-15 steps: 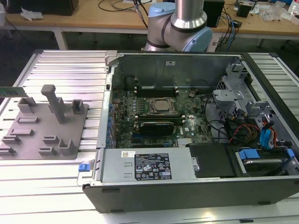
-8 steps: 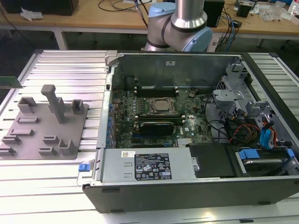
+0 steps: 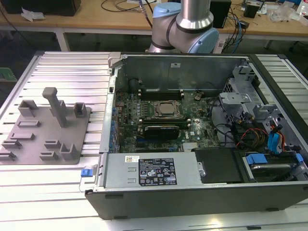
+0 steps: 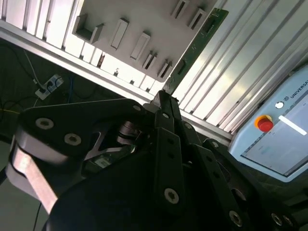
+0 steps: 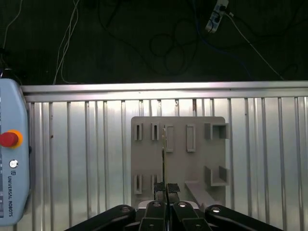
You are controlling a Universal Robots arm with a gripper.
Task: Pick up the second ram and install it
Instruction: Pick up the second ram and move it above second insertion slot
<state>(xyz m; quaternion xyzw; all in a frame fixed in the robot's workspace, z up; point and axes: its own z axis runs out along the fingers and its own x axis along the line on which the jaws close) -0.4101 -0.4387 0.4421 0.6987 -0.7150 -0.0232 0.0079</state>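
Well above the grey fixture plate point(image 5: 179, 161), fingers point(image 5: 172, 188) clamped on the second ram point(image 5: 164, 149), edge-on, open air around.

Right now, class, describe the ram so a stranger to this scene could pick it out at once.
In the second wrist view, find the ribbed metal table and the grey plate lying on it. Over that plate the black gripper pinches one end of the ram. It is the lone thin green strip, set against grey plate and black gripper.
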